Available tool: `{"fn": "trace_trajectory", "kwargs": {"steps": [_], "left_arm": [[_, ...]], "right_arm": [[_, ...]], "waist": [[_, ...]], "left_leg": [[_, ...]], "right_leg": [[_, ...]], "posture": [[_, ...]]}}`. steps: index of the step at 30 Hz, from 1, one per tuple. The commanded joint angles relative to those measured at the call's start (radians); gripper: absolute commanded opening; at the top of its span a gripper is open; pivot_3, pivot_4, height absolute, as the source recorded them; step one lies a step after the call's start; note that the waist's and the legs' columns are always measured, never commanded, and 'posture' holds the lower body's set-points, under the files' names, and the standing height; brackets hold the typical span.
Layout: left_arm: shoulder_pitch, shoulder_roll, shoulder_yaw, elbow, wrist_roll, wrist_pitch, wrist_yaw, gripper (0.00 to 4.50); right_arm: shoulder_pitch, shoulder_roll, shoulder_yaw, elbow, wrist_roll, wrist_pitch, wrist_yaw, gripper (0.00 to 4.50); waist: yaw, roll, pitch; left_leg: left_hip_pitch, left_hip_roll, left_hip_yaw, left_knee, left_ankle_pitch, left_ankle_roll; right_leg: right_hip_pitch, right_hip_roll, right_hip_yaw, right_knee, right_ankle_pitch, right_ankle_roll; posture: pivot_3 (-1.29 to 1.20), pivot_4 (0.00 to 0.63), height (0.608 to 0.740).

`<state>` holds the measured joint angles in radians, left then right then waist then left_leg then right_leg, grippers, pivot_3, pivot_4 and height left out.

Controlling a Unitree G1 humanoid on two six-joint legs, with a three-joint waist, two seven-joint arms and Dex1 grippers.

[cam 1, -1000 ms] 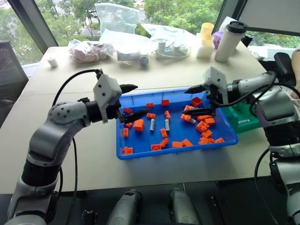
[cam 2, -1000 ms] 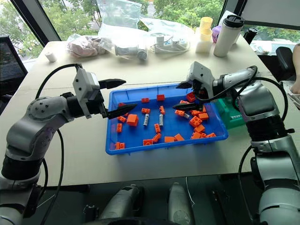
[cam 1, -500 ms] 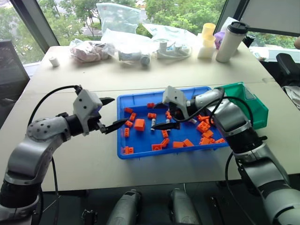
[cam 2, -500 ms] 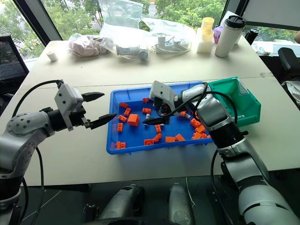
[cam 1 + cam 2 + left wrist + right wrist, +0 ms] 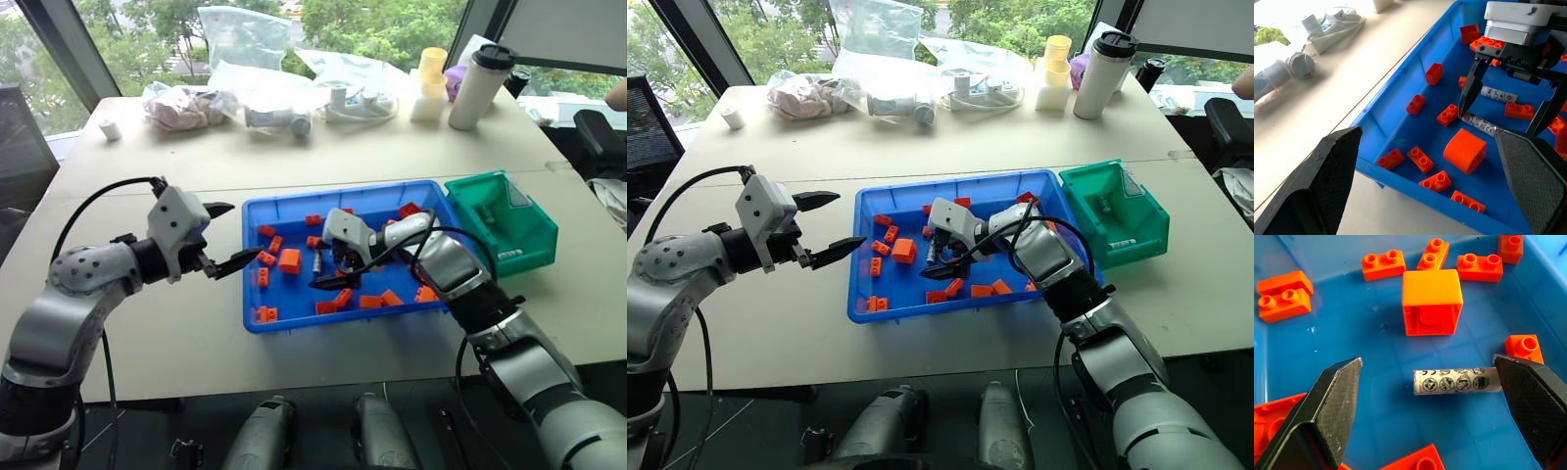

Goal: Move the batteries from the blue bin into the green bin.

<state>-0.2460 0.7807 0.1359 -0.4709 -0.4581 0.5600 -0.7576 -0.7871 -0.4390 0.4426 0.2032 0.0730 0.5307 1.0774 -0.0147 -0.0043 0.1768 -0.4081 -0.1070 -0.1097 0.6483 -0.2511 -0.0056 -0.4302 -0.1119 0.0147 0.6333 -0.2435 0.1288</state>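
Observation:
The blue bin (image 5: 294, 321) sits mid-table and holds several orange bricks and silver batteries. One battery (image 5: 1455, 381) lies flat on the bin floor beside a large orange block (image 5: 1431, 301). My right gripper (image 5: 318, 271) is down inside the bin, open, with its fingers on either side of that battery and apart from it. A second battery (image 5: 1501, 94) lies just to the right of it. To the left of the bin's left wall my left gripper (image 5: 245, 231) hovers open and empty. The green bin (image 5: 500, 220) stands against the blue bin's right end.
Orange bricks (image 5: 289, 260) are scattered across the blue bin. At the back of the table are plastic bags (image 5: 245, 69), a white tumbler with a black lid (image 5: 480, 86) and cream cups (image 5: 429, 83). Bare tabletop lies left of and in front of the bin.
My right gripper has swung left across the blue bin and dropped down over the battery, staying open. My left gripper pulled back left off the bin's edge, then held still.

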Motion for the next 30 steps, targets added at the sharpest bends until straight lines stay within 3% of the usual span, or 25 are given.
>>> {"fn": "trace_trajectory", "kwargs": {"steps": [1,17,20,27,30], "left_arm": [[-0.008,0.001,0.008,-0.035,0.002,-0.004,0.012,4.5],[-0.009,-0.017,-0.03,-0.064,0.003,0.005,0.049,4.5],[-0.014,-0.017,-0.03,-0.058,0.003,0.002,0.048,4.5],[-0.016,-0.015,-0.029,-0.052,0.007,-0.002,0.048,4.5],[-0.021,-0.021,-0.037,-0.048,0.01,-0.005,0.049,4.5]], "right_arm": [[-0.014,0.015,-0.005,0.023,-0.025,-0.024,-0.017,4.41],[-0.018,0.033,-0.004,0.07,-0.081,-0.071,-0.023,4.41],[-0.02,0.037,0.001,0.092,-0.095,-0.085,-0.03,3.61],[-0.022,0.018,-0.01,0.042,-0.101,-0.078,-0.014,0.02],[-0.023,-0.032,-0.056,-0.069,-0.086,-0.043,-0.009,0.02]], "waist": [[0.0,0.0,0.0],[-0.001,0.0,0.0],[0.0,0.0,0.0],[0.0,0.0,0.0],[0.001,0.0,0.0]], "left_leg": [[0.0,0.0,0.0,0.0,0.0,0.0],[0.0,0.0,0.0,0.0,0.0,0.0],[0.0,0.0,0.0,0.0,0.0,0.0],[0.0,0.0,0.0,0.0,0.0,0.0],[0.0,0.0,0.0,0.0,0.0,0.0]], "right_leg": [[0.0,0.0,0.0,0.0,0.0,0.0],[0.0,0.0,0.0,0.0,0.0,0.0],[0.0,0.0,0.0,0.0,0.0,0.0],[0.0,0.0,0.0,0.0,0.0,0.0],[0.0,0.0,0.0,0.0,0.0,0.0]], "posture": [[0.0,0.15,0.74],[0.0,0.15,0.74],[0.0,0.15,0.74],[0.0,0.15,0.74],[0.0,0.15,0.74]]}}
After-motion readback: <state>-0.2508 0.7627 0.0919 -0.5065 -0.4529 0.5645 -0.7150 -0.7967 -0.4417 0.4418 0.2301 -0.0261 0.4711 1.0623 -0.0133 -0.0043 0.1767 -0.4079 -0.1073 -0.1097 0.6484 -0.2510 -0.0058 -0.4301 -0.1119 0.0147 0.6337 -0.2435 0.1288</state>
